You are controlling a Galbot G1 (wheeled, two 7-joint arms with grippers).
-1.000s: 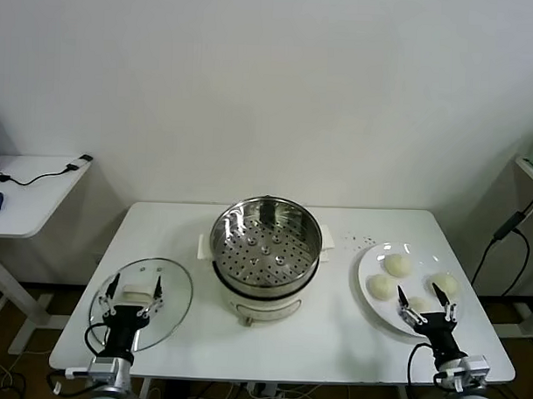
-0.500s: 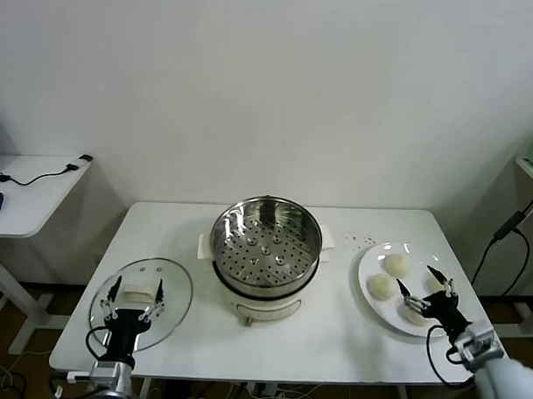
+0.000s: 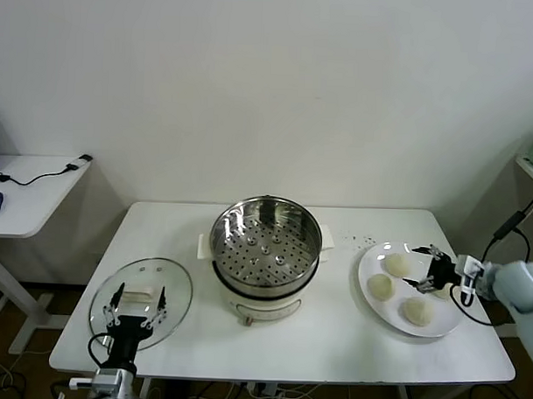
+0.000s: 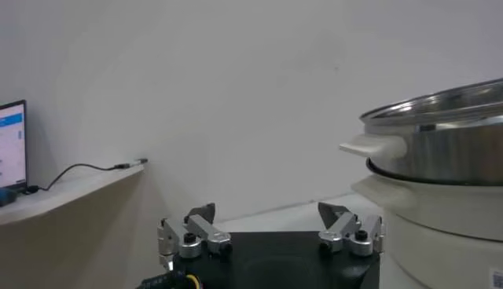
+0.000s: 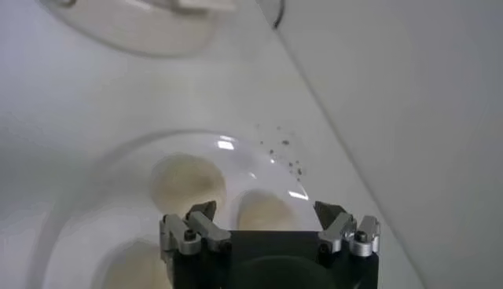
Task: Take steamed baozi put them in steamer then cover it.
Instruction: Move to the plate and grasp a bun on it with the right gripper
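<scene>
**A:** Your right hand (image 3: pixel 428 266) has just swung round. A second ago it sat at the near edge of the plate (image 3: pixel 374 257), reaching in from your side of the bench (image 3: pixel 332 337). Now it comes in from the plate's far-right side, over the bun farthest from the steamer (image 3: pixel 266 241).

**B:** Has it got anything?

**A:** No. Its fingers are spread wide with nothing between them. In the right wrist view they frame the steamed baozi (image 5: pixel 185 182), still lying on the plate. I can count three buns in the head view; the fourth looks to be hidden under the hand.

**B:** So what does the move buy you?

**A:** My read is you've lined up for the first pick. The steamer is empty, its perforated floor bare, standing mid-bench with the plate just to its right. None of the buns has gone in yet, so you're at the very start.

**B:** And your left side?

**A:** Your left hand (image 3: pixel 138 304) has slid back a little towards the near edge. It hangs over the near rim of the cover (image 3: pixel 142 292), which lies flat on the bench, left of the steamer. It's wide open too, holding nothing. The cover's turn comes last.
</scene>
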